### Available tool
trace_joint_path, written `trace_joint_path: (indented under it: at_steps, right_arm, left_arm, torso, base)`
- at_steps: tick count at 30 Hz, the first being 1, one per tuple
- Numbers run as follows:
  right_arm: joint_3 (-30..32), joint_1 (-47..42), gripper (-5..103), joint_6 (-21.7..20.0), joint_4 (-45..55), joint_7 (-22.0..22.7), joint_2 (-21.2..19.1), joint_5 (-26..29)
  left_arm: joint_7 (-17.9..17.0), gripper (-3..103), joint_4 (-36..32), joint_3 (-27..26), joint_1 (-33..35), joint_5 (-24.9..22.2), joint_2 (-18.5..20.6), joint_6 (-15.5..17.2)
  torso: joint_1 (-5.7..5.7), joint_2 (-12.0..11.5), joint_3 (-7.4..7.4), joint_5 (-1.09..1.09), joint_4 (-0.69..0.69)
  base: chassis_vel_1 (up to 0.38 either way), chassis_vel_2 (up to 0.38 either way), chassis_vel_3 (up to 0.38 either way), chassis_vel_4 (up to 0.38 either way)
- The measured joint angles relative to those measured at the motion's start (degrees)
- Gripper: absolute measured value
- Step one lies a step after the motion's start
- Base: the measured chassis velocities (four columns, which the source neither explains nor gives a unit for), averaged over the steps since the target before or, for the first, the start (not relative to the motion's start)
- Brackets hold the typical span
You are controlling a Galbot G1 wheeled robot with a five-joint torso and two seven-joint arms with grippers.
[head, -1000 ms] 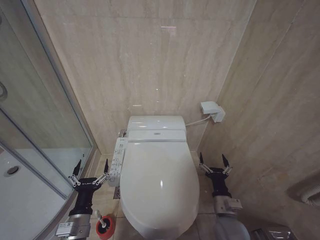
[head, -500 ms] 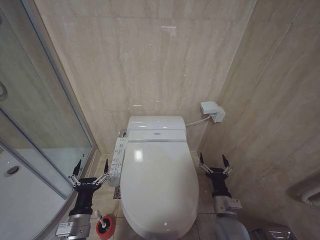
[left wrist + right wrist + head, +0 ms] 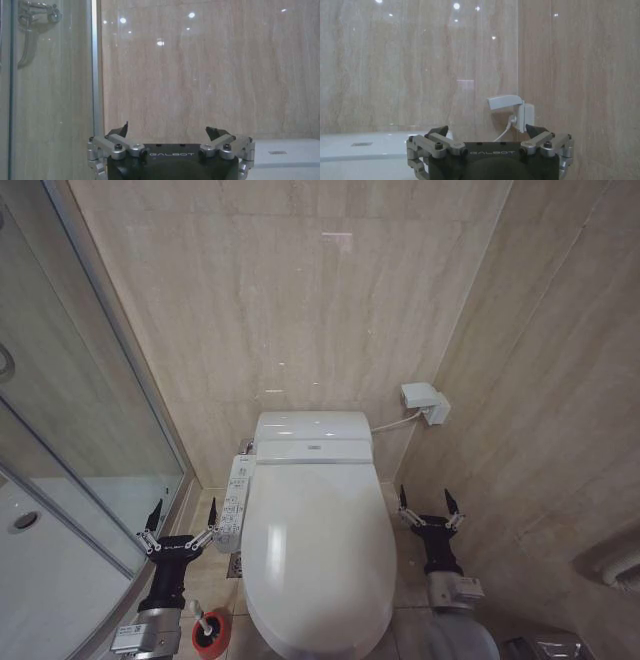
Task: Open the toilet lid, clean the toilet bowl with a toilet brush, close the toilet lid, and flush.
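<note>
At eight o'clock, the left gripper point(image 3: 181, 530) hangs spread and empty above the brush point(image 3: 205, 625). Centre, the lid point(image 3: 318, 550) lies shut. At four o'clock, the right gripper point(image 3: 429, 508) gapes. Opening is already done; flushing likely comes next.

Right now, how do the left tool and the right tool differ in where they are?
The left tool hovers beside the control panel, above the red holder cup; the right tool hovers on the toilet lid's other side, near the side wall. Both are open, empty and point toward the back wall.
</note>
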Motion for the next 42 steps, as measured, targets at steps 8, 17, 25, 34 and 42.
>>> trace_joint_path:
  at_steps: [8,17,25,34,42]
  right_arm:
    - [0.0,0.0,100,0.0,0.0,0.0,0.0,0.0]
    - [0.0,0.0,100,0.0,0.0,0.0,0.0,0.0]
    - [0.0,0.0,100,0.0,0.0,0.0,0.0,0.0]
    - [0.0,0.0,100,0.0,0.0,0.0,0.0,0.0]
    - [0.0,0.0,100,0.0,0.0,0.0,0.0,0.0]
  left_arm:
    - [0.0,100,0.0,0.0,0.0,0.0,0.0,0.0]
    - [-1.8,100,-0.2,1.3,-1.1,-0.6,0.0,4.5]
    - [-7.9,100,-1.4,5.2,-4.1,-1.2,-0.1,17.3]
    - [-7.6,100,-0.8,4.0,-4.0,2.8,0.3,14.0]
    - [-5.3,100,-2.2,-0.3,-5.1,2.3,1.5,6.0]
  torso:
    - [0.00,0.0,0.00,0.00,0.00]
    - [0.00,0.0,0.00,0.00,0.00]
    - [0.00,0.0,0.00,0.00,-0.02]
    - [0.00,0.0,0.00,0.00,0.00]
    - [0.00,0.0,0.00,0.00,0.00]
  base:
    - [0.000,0.000,0.000,0.000]
    - [0.000,0.000,0.000,0.000]
    - [0.000,0.000,0.000,0.000]
    - [0.000,0.000,0.000,0.000]
    - [0.000,0.000,0.000,0.000]
